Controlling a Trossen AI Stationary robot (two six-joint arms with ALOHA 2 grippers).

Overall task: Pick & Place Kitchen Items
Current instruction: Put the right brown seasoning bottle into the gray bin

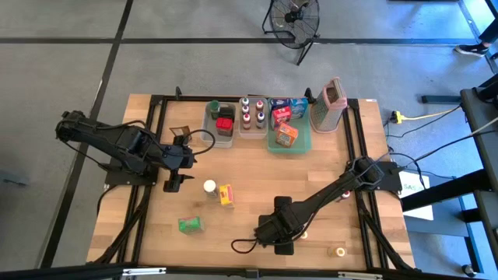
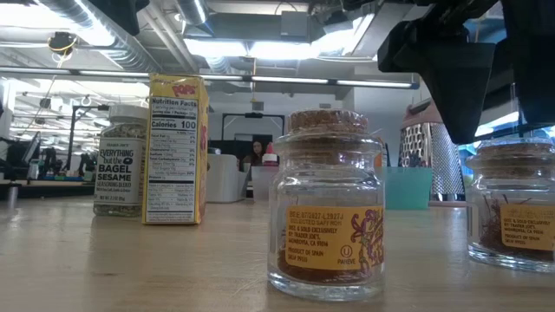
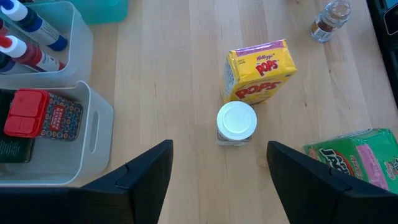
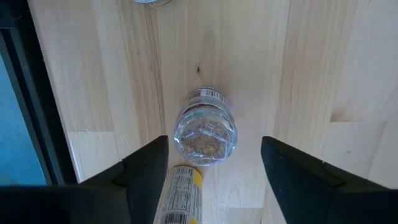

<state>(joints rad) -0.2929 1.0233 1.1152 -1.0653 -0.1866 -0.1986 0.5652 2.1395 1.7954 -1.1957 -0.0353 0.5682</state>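
Observation:
Several kitchen items stand loose on the wooden table: a white-capped seasoning jar, a yellow Pops box, a green box and two small cork-topped glass jars. My left gripper hangs open above the table, near the white-capped jar and short of it. My right gripper points down, open, above one small glass jar, which stands on its base. A small labelled item with a yellow end shows next to one right finger. My right gripper has the small yellow-ended item close beside the inner side of one finger. I cannot tell whether the finger touches it. The glass jar below stands free of both fingers.
At the table's far edge stand clear tubs with bottles and boxes, a green tray with more boxes, and a metal grater with a pink top. Black rails run along both sides of the table.

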